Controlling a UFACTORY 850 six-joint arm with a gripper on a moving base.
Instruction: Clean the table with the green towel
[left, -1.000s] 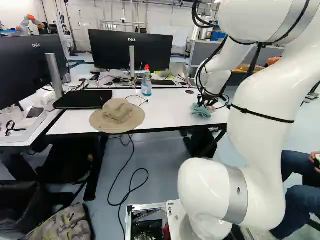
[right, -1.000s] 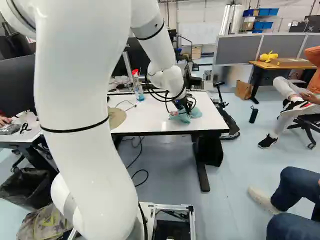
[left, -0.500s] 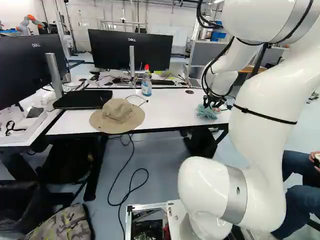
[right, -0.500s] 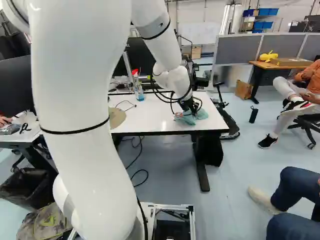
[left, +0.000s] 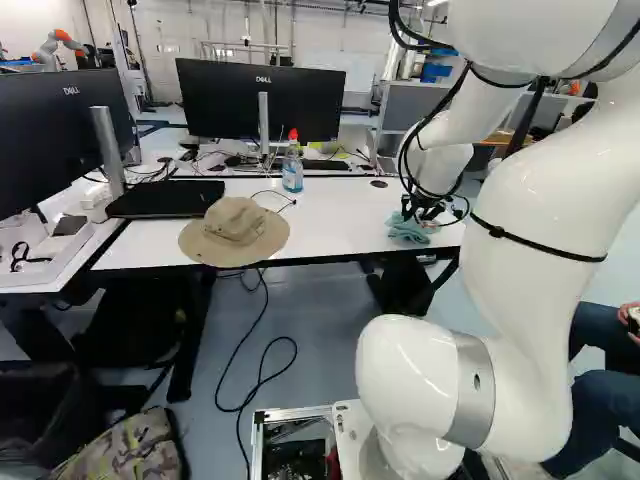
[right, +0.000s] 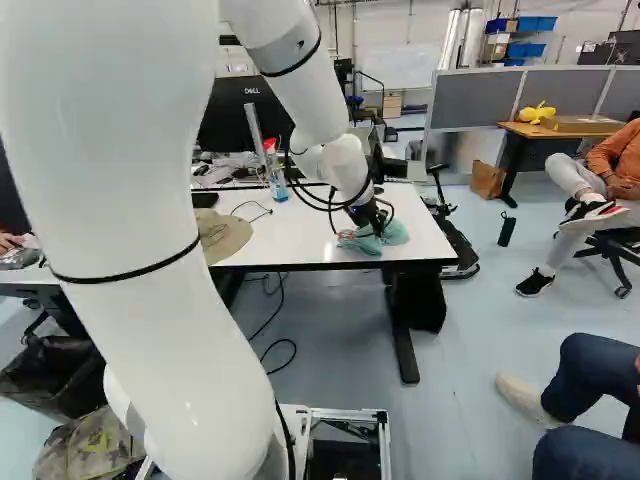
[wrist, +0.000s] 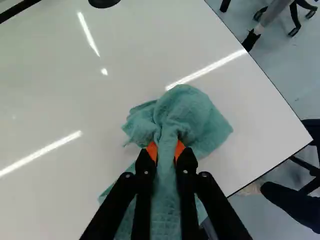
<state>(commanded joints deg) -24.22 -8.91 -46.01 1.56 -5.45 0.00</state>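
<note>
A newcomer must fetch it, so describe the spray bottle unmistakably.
Find the white table with the tan hat on it, and the black monitor straight beyond. At the table's far edge, before that monitor, stands the bottle. Its red top and blue liquid set it apart from the hat.

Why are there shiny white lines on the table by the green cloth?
Wrist view: three long bright streaks and one small spot shine on the white table, probably lamps mirrored in its smooth top; one streak runs just past the green towel. Left base view: no such clear streaks show on the table.
</note>
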